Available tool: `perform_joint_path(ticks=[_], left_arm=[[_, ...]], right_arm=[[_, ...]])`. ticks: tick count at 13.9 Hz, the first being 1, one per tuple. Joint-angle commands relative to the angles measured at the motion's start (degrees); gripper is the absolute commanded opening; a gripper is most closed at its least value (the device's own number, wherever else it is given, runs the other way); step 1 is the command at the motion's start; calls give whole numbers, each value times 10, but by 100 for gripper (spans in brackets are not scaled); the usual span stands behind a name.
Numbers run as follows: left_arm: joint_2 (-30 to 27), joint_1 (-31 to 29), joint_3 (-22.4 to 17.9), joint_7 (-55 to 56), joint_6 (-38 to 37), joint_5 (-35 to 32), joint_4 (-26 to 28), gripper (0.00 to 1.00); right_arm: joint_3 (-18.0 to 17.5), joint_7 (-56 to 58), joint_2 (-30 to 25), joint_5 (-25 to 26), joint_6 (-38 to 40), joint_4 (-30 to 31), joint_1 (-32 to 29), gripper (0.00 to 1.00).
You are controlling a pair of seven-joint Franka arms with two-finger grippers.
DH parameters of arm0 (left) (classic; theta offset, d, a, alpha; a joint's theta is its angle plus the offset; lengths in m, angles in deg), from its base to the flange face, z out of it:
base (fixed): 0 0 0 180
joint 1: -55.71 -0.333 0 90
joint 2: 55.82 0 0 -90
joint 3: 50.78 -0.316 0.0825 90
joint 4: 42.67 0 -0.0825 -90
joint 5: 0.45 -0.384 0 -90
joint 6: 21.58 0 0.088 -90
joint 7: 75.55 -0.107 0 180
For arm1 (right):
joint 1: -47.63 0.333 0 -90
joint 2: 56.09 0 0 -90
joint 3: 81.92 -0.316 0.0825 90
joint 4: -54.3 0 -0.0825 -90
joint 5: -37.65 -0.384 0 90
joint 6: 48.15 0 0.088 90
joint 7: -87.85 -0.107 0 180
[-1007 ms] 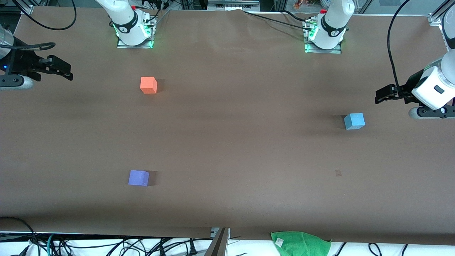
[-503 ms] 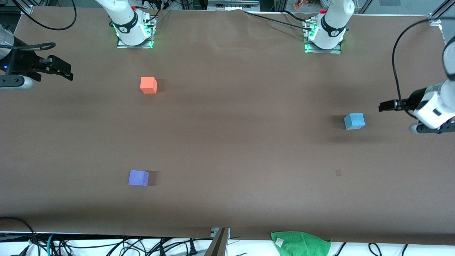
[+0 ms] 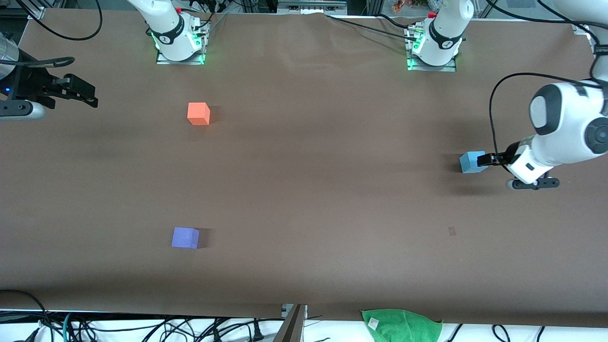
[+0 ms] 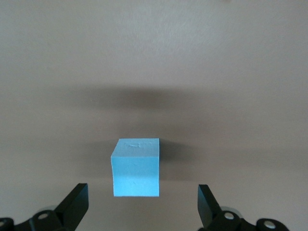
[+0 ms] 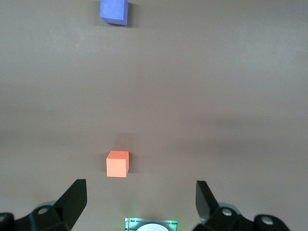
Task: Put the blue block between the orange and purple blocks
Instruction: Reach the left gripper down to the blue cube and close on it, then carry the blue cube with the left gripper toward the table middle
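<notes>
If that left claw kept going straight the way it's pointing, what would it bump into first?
Most likely the small light-blue matte cube. The open left gripper points at it, the cube lying just ahead between the fingers and not yet touched, though the exact gap is hard to judge.

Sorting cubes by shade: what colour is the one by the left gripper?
Light sky blue, clearest in the left wrist view.

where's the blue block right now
The blue block sits on the table toward the left arm's end, just ahead of the open left pincer.
</notes>
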Motion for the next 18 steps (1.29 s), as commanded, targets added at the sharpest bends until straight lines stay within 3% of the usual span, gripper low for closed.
perform_joint_path(ticks=[1, 3, 10, 11, 13, 14, 15, 18], left_arm=[[-7, -6, 3, -11, 99, -16, 76, 100], [22, -13, 3, -11, 143, -35, 84, 100], [49, -16, 4, -11, 153, -45, 100, 100], [53, -16, 4, -11, 153, -46, 100, 92], [57, -16, 4, -11, 154, -46, 100, 51], [57, -16, 4, -11, 151, -45, 97, 26], [54, -16, 7, -11, 147, -45, 93, 14], [35, -10, 9, -10, 119, -45, 67, 8]], right_arm=[[-3, 5, 1, -3, -1, -4, -3, 100], [-4, 5, 1, -3, -1, -4, -3, 100], [-4, 5, 1, -3, -2, -5, -4, 100], [-3, 5, 1, -3, -1, -4, -4, 100], [-3, 5, 1, -3, -1, -4, -4, 100], [-4, 5, 1, -2, -1, -5, -5, 100], [-4, 5, 1, -3, -1, -5, -5, 100], [-4, 5, 1, -2, -1, -4, -5, 100]])
